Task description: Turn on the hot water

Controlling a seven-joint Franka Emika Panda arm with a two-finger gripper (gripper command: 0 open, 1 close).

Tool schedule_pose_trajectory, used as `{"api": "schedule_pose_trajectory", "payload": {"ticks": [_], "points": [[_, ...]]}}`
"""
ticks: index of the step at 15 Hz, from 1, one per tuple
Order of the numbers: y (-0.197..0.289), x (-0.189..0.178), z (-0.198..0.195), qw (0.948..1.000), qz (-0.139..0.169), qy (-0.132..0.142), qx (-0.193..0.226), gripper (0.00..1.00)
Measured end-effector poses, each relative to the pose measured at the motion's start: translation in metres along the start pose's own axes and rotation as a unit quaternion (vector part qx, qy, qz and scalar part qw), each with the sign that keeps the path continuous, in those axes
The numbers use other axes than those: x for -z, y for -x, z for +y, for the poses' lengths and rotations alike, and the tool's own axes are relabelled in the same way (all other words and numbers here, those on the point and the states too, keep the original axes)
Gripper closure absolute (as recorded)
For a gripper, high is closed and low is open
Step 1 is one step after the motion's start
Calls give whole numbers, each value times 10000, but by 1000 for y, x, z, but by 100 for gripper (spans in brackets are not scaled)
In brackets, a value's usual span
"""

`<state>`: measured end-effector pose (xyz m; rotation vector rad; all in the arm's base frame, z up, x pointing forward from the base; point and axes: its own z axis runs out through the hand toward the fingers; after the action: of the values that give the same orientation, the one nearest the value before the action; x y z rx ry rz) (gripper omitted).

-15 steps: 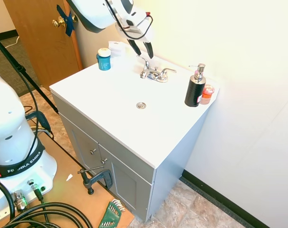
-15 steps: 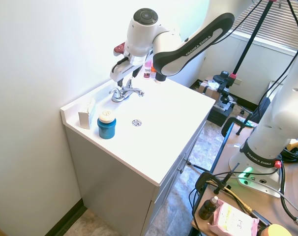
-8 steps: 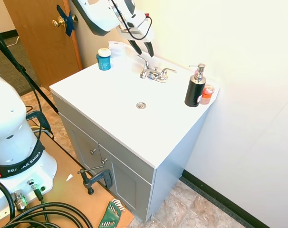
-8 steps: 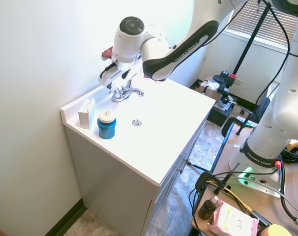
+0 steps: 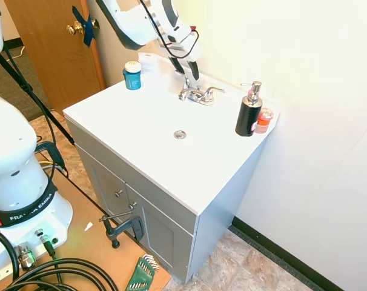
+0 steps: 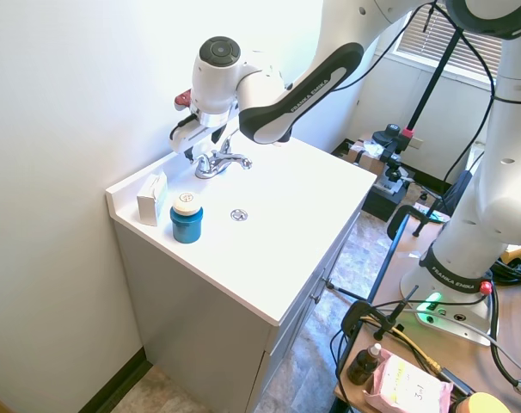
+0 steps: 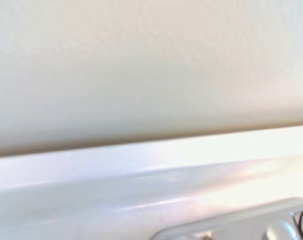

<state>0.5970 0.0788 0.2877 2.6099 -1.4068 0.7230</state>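
1. The faucet (image 5: 195, 93) is a small chrome fitting with a short spout and two slim blade levers. It stands at the far edge of the white sink top (image 5: 141, 139), against the wall, behind the round drain (image 5: 180, 134).

2. The hot water lever (image 5: 185, 82) is the left-hand lever in the first exterior view. It is tilted upward from the faucet body, and its tip is at the jaws. The matching right-hand lever (image 5: 214, 91) lies low and points to the right.

3. The gripper (image 5: 192, 68) hangs from the white arm directly above the left-hand lever, with the dark fingers pointing down. In the second exterior view the gripper (image 6: 192, 151) sits just behind the faucet (image 6: 219, 162), close to the wall.

4. Jaw state: the fingers are wide apart at the lever tip, but neither exterior view shows clearly whether the jaws are around the lever or merely beside it. This cannot be determined.

5. The wrist view shows only the wall, the raised back edge of the sink top, and a blurred chrome part (image 7: 241, 227) at the lower edge.

6. A black soap bottle (image 5: 249, 113) with a chrome pump stands at the far right corner, with a small orange container (image 5: 264, 120) touching or just beside it.

7. A blue jar (image 5: 132, 76) with a white lid stands at the far left, near a small white box (image 6: 152, 198).
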Motion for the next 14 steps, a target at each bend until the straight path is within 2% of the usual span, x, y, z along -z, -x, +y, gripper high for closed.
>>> {"api": "schedule_pose_trajectory", "payload": {"ticks": [4,8,11,12,14], "points": [[11,4,31,9999,-150,41,-30,0],[1,4,68,9999,-108,112,-68,0],[-2,0,76,9999,-107,43,-44,0],[-2,0,76,9998,-166,48,-99,0],[5,3,82,9981,-604,88,-124,0]]}}
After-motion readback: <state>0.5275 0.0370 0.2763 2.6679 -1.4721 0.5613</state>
